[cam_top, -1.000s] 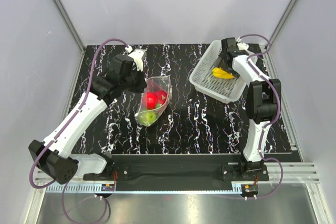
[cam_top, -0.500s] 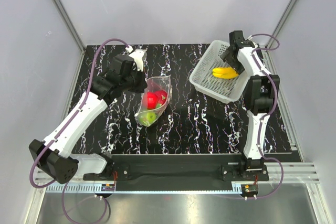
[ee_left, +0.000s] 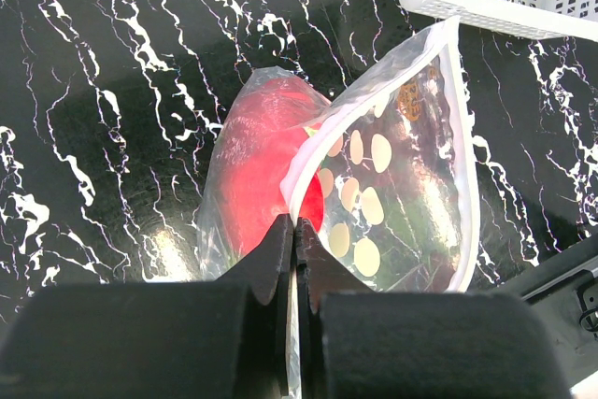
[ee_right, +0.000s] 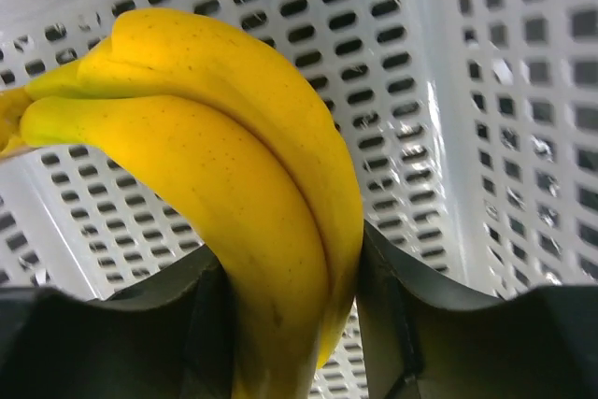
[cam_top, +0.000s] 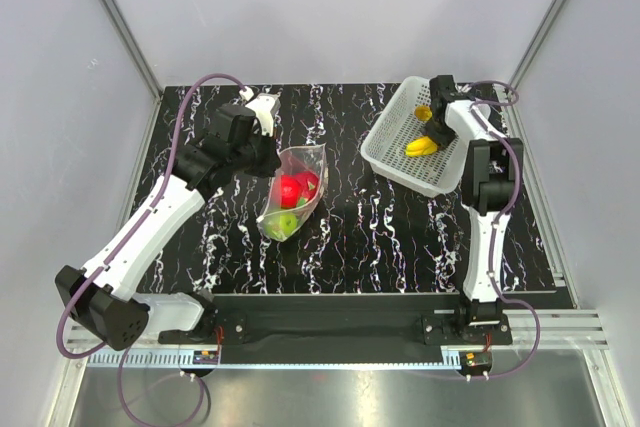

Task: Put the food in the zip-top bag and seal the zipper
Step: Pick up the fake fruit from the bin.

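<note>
The zip-top bag (cam_top: pixel 290 192) stands open at mid table with red fruits (cam_top: pixel 295 187) and a green fruit (cam_top: pixel 285 225) inside. My left gripper (cam_top: pixel 268 152) is shut on the bag's mouth edge, the clear strip pinched between the fingers (ee_left: pixel 295 240); the dotted pouch (ee_left: pixel 392 193) and a red fruit (ee_left: pixel 262 165) show in the left wrist view. My right gripper (cam_top: pixel 437 125) is in the white basket, shut on the yellow banana bunch (cam_top: pixel 423 145). In the right wrist view the bananas (ee_right: pixel 234 165) sit between both fingers (ee_right: pixel 402 315).
The white perforated basket (cam_top: pixel 400 157) sits tilted at the back right of the black marbled table (cam_top: pixel 380 237); its corner shows in the left wrist view (ee_left: pixel 486 7). Grey walls enclose the table on three sides.
My right gripper moved down within the basket onto the banana bunch and closed on it. The left arm and bag have not moved.
</note>
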You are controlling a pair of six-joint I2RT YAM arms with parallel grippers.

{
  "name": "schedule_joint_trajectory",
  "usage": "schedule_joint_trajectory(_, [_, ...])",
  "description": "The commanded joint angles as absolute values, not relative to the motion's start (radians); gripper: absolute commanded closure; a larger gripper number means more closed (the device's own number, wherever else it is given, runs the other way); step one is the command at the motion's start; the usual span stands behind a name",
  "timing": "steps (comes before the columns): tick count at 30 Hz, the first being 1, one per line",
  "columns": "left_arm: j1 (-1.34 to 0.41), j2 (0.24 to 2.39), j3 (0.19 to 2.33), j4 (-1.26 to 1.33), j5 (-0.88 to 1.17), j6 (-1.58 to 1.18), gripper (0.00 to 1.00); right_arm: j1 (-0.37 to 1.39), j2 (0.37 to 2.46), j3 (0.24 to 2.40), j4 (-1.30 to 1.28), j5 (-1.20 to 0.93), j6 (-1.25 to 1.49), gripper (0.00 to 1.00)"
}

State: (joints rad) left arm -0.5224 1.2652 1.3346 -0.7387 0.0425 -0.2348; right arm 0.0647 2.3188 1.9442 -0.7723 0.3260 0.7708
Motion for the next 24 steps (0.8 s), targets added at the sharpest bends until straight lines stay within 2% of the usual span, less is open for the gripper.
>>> schedule_joint_trajectory(1, [-0.515,1.267,1.362,-0.693,0.064,-0.236,1.0,0.068,2.155,1.833,-0.638,0.302,0.697,0.69])
schedule_joint_trajectory(4, [-0.517,1.267,1.362,-0.695,0.061,-0.235,1.0,0.071,2.073,1.783,-0.609,0.247,0.635,0.69])
schedule_joint_trajectory(5, [-0.515,1.267,1.362,-0.695,0.058,-0.235,1.0,0.069,2.051,1.766,-0.597,0.22,0.611,0.76])
schedule_joint_trajectory(7, [-0.515,1.269,1.362,-0.695,0.06,-0.235,1.0,0.069,1.985,1.723,-0.566,0.143,0.557,0.78])
schedule_joint_trajectory(13, [-0.517,1.27,1.361,-0.695,0.06,-0.236,1.0,0.072,1.806,1.626,-0.541,-0.068,0.433,0.78])
schedule_joint_trajectory(20, [-0.517,1.27,1.358,-0.678,0.104,-0.252,1.0,0.175,1.663,1.66,-0.788,-0.048,0.324,0.78])
schedule_joint_trajectory(24, [-0.528,1.264,1.344,-0.617,0.176,-0.31,1.0,0.254,1.519,1.605,-0.876,-0.006,0.307,0.78])
